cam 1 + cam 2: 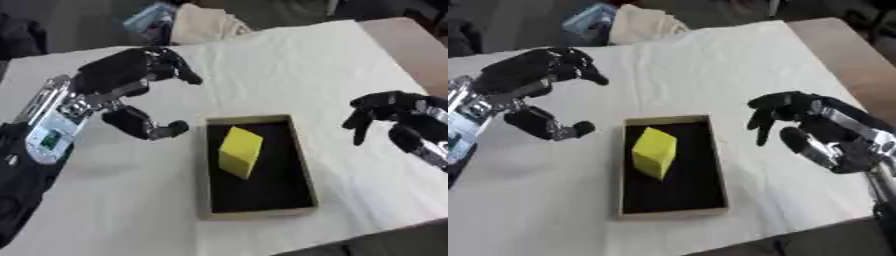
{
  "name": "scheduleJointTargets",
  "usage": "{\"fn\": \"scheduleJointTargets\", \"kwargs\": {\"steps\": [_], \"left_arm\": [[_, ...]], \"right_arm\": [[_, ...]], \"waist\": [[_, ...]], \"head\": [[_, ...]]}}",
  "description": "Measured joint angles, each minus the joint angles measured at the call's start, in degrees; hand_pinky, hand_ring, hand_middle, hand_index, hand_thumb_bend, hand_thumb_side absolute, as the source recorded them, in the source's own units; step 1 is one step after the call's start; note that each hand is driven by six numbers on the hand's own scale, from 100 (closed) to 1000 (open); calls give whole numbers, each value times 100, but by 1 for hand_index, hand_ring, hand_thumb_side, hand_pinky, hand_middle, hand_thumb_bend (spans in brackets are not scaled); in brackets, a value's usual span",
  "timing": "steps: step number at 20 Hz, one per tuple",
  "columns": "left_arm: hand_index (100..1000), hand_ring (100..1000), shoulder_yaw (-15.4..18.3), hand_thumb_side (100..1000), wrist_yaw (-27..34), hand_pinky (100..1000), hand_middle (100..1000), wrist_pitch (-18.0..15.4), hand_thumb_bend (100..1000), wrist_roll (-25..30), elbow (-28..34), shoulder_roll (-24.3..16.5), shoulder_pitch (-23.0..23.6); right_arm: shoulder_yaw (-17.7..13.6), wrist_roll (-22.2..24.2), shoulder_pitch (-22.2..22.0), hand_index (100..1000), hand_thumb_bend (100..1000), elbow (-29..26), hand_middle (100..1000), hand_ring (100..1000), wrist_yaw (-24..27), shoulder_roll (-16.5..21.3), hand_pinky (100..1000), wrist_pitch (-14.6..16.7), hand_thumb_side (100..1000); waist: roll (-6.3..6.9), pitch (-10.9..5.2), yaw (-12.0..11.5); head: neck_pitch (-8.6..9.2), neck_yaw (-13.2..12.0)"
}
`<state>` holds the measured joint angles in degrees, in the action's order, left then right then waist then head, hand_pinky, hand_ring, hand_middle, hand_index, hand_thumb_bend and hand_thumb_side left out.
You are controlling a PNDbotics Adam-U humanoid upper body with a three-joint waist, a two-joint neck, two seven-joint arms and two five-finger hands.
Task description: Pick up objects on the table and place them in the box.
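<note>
Yellow block is sitting tilted in the box; looking light, rigid, best pinched across flat faces. Left robot hand at ten o'clock and right robot hand at three are both hanging spread, empty.

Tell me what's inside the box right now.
A single yellow block lies tilted in the box, on its dark floor. Nothing else shows there; the floor directly under the block is covered, so I can't see it.

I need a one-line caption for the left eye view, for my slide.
Yellow block lies inside the shallow tan cardboard box on the white tablecloth; left hand and right hand hover empty beside it.
</note>
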<state>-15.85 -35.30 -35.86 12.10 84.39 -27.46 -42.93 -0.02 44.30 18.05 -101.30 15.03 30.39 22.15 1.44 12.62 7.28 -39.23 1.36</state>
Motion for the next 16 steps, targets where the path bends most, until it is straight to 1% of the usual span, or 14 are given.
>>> {"fn": "scheduleJointTargets", "kwargs": {"steps": [3,4,5,7,8,12,14,16], "left_arm": [[827,653,293,535,252,850,636,244,265,-255,414,-95,404],[824,647,393,566,347,851,630,335,230,-346,557,-112,557],[824,645,491,589,441,852,629,428,214,-439,691,-115,706],[823,644,665,604,621,854,628,610,205,-623,880,-115,1005],[823,642,730,622,716,856,626,700,195,-712,965,-115,1154],[823,637,874,646,1083,859,624,1058,184,-1059,1296,-45,1731],[824,637,920,650,1261,860,624,1232,186,-1125,1490,23,2025],[824,637,957,650,1457,860,624,1420,186,-1099,1728,63,2289]], "right_arm": [[-153,-26,-41,908,100,26,665,548,33,28,747,26,648],[-199,-43,-45,911,100,26,670,551,37,28,746,43,639],[-251,-66,-50,911,100,26,671,552,38,31,746,66,634],[-338,-126,-78,913,100,26,674,554,37,35,746,126,630],[-376,-160,-92,915,100,26,675,556,35,35,746,160,624],[-506,-312,-122,922,100,24,683,565,5,35,748,312,622],[-531,-386,-151,922,100,22,684,567,-29,23,748,387,622],[-531,-447,-168,922,100,9,684,567,-63,17,748,447,622]], "waist": [[-7,-7,-116],[-8,-8,-150],[-13,-8,-198],[-21,-8,-310],[-32,-8,-329],[-51,-7,-373],[-61,-7,-437],[-87,-8,-445]], "head": [[-3,-7],[-4,-13],[-5,-17],[-8,-24],[-8,-30],[-13,-75],[-34,-93],[-53,-119]]}}
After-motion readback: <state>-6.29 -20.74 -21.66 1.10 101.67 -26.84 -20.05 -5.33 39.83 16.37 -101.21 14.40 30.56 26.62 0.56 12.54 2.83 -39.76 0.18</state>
